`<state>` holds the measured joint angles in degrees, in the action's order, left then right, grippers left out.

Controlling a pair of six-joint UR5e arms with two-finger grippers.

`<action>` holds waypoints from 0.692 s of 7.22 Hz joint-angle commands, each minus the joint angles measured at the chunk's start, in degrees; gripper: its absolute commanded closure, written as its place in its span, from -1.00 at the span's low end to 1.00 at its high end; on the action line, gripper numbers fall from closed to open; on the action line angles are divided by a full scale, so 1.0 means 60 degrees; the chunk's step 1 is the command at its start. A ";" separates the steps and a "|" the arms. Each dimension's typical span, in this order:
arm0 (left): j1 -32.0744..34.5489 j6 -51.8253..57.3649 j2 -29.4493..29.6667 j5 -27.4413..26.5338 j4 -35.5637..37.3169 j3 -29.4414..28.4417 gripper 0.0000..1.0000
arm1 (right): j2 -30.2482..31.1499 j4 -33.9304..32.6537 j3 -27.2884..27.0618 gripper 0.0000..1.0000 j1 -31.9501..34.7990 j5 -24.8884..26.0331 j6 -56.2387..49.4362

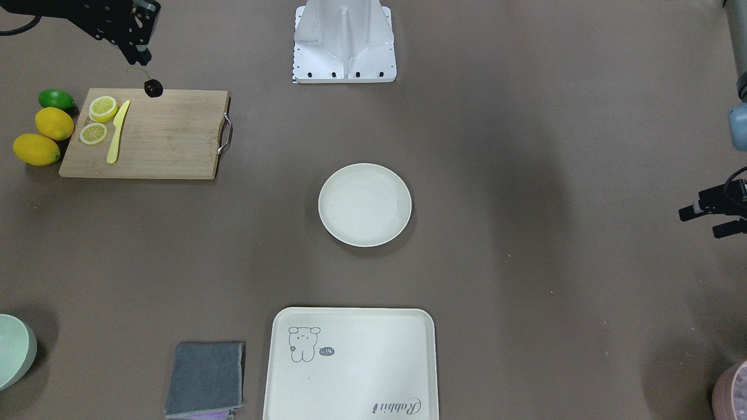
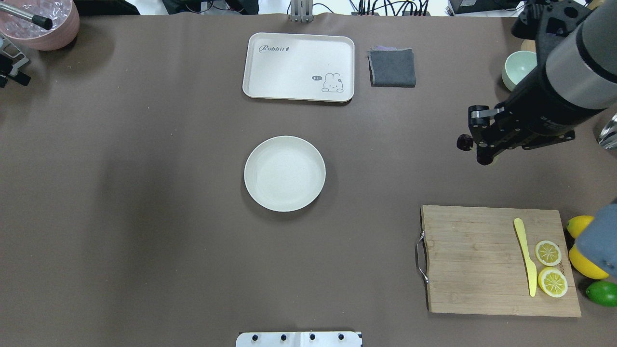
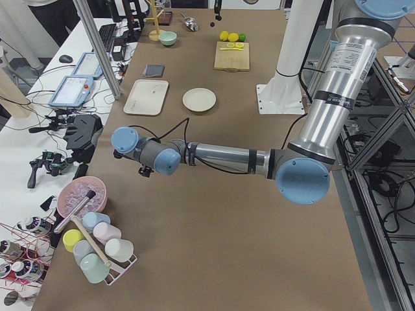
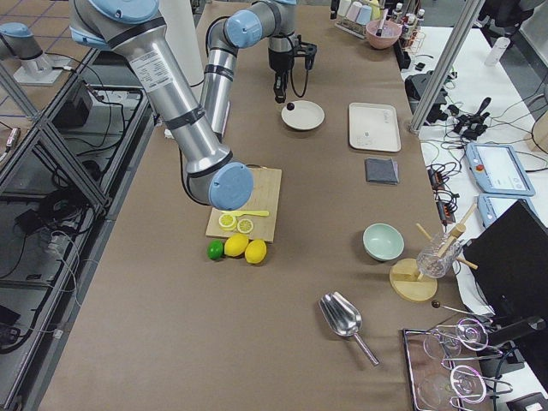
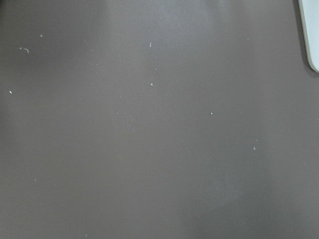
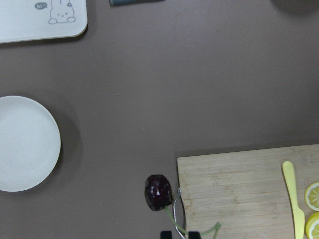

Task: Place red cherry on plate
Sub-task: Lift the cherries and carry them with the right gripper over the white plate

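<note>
Stem of one red cherry (image 6: 158, 192) hangs pinched in closed right pincer (image 6: 180, 234), well apart from one plate (image 6: 25, 144).

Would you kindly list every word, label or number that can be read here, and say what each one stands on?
"Rabbit": script lettering in a corner of the cream tray.
"hi~": in the dark speech bubble beside the bunny drawing on that tray.
The printed band on the right arm, exterior right view: too small to read.
The plate bears no text.
</note>
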<state>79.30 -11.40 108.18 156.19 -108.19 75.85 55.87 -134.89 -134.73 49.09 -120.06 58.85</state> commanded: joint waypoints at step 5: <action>0.0040 0.0010 -0.0013 -0.0339 0.0000 -0.0001 -0.96 | -0.2807 0.1031 0.3831 1.00 -0.3052 0.2051 0.2012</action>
<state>79.57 -11.35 108.11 154.33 -108.19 75.92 40.64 -132.19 -116.06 33.61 -108.84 68.81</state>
